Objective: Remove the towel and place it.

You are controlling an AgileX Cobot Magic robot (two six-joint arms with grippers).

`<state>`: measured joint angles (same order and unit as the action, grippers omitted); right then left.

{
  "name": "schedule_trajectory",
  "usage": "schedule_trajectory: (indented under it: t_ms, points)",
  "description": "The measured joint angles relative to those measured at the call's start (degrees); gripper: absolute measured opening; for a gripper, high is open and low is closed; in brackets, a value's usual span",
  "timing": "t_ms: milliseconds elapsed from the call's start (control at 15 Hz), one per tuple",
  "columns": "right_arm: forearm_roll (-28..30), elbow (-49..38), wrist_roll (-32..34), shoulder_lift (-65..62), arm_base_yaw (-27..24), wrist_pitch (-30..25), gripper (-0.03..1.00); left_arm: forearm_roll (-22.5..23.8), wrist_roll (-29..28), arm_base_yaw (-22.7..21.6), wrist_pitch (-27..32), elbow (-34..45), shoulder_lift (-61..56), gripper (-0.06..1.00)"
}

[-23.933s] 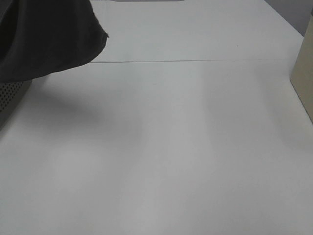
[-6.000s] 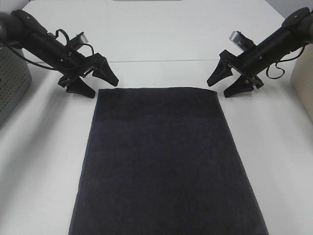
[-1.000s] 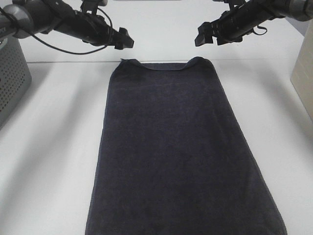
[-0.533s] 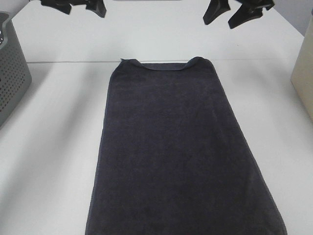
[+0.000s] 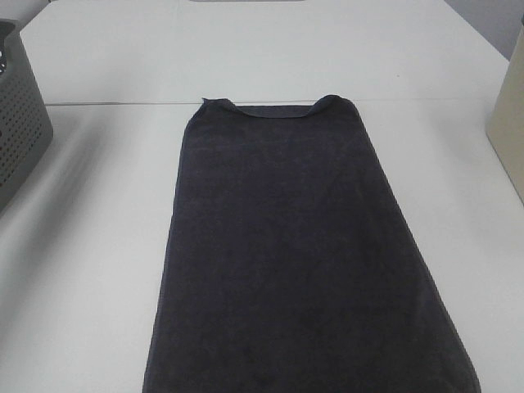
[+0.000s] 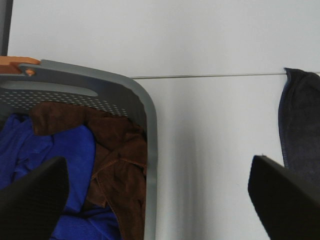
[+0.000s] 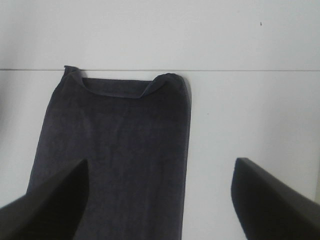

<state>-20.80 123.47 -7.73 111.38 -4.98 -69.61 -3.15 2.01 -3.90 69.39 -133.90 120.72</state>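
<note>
**Towel laid flat, both grippers clear of it**

From the high camera I see the dark navy towel (image 5: 303, 262) lying flat on the white table (image 5: 98, 311), lengthwise from about 12 o'clock down to 6 o'clock, where it runs out of view. Its far edge is slightly folded back between two raised corners, just short of the seam line across the tabletop. The grey perforated basket (image 5: 20, 123) stands at 9 o'clock, well apart from the towel. A beige box (image 5: 509, 115) sits at 3 o'clock.

Neither arm shows in the high view. On my left wrist camera the left gripper (image 6: 160, 195) has its fingers spread wide, nothing between them; below it I see the basket rim, with a blue cloth (image 6: 50, 165) and a brown cloth (image 6: 115, 165) inside. The right gripper (image 7: 160, 200) is likewise spread and empty, above the towel's far end.
</note>
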Motion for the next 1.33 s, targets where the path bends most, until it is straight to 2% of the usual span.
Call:
schedule_trajectory:
  t_ms: [133,333,667,867,1133,1333]
  points:
    - [0.00,-9.34,0.00,-8.08,0.00,-0.06,0.76,-0.06,0.00,-0.06,0.06,2.98,-4.41,0.91]
    - [0.34,-23.43,0.00,-20.91,0.00,0.00,0.76,0.17,0.17,-0.06,-0.11,16.27,-15.58,0.91]
    - [0.34,-51.68,-0.46,-48.13,0.00,-0.11,0.76,1.38,-0.23,-0.06,-13.18,55.41,-49.05,0.91]
    - [0.34,-64.23,-0.46,-64.17,0.00,-0.23,0.76,2.58,-0.23,-0.06,-14.38,71.22,-67.21,0.91]
    - [3.67,-76.15,-0.46,-84.05,0.00,-0.29,0.76,3.15,-0.23,-0.06,-14.27,82.68,-87.89,0.91]
    - [4.76,-84.00,-0.46,-96.60,0.00,-0.29,0.76,2.23,-0.23,-0.06,-10.89,88.64,-99.81,0.91]
